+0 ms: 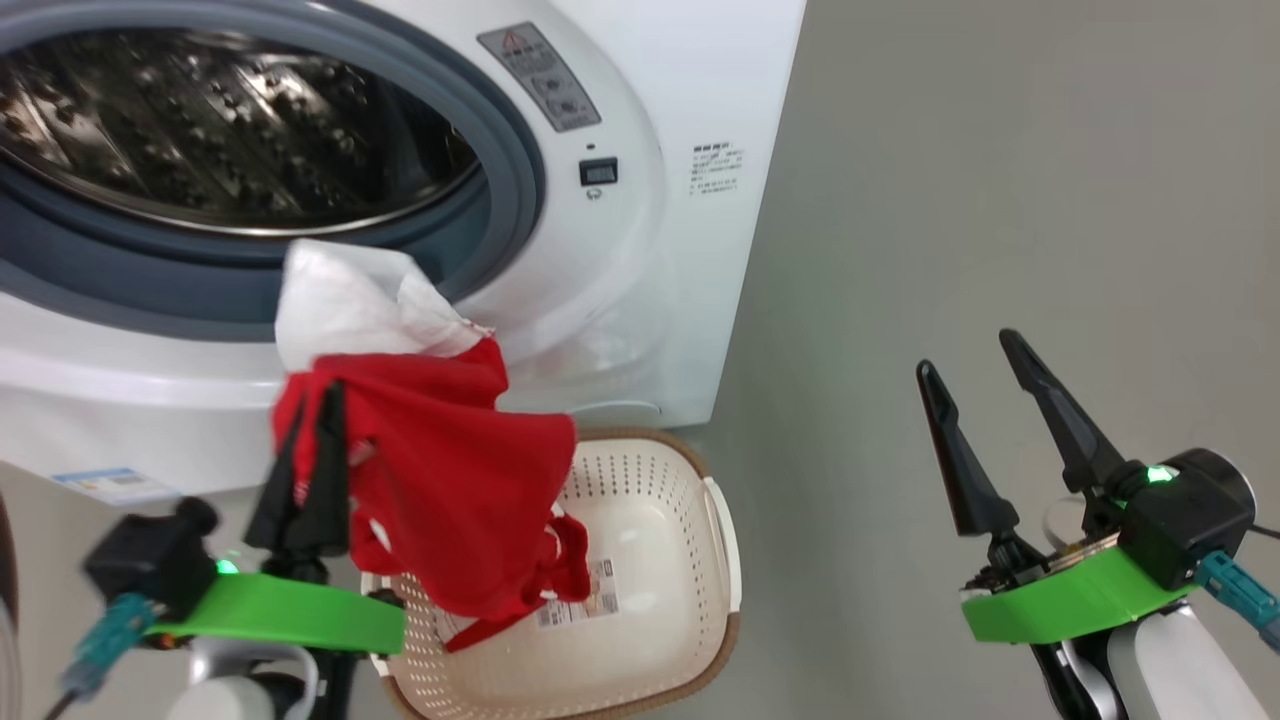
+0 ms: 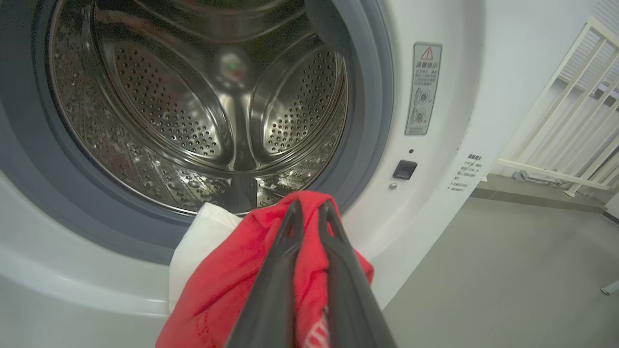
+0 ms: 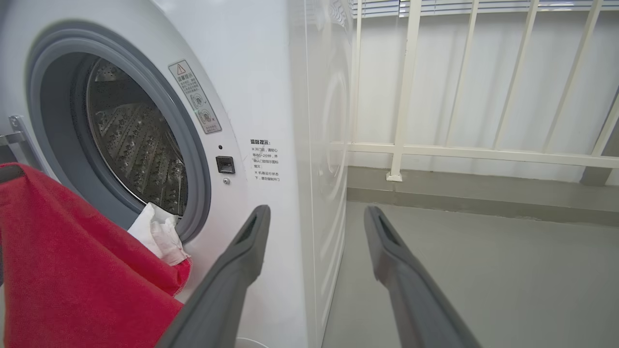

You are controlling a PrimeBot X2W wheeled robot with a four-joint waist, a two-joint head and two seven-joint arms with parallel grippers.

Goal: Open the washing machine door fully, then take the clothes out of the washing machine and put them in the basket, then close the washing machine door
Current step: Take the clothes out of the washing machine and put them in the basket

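My left tool (image 1: 318,400) pinches the red and white clothes (image 1: 440,480), which hang over the basket (image 1: 640,490), near the washing machine (image 1: 620,290); my right tool (image 1: 966,352) stands spread, far right.

The washing machine (image 1: 650,300) is showing a smooth, glossy white shell; its perforated steel drum (image 2: 193,106) is gleaming, and its grey gasket (image 1: 515,170) is looking matt, probably rubber. The clothes (image 1: 450,480) are showing soft red cloth with a white panel. The basket (image 1: 650,500) is showing perforated cream plastic under a brown woven-look rim.
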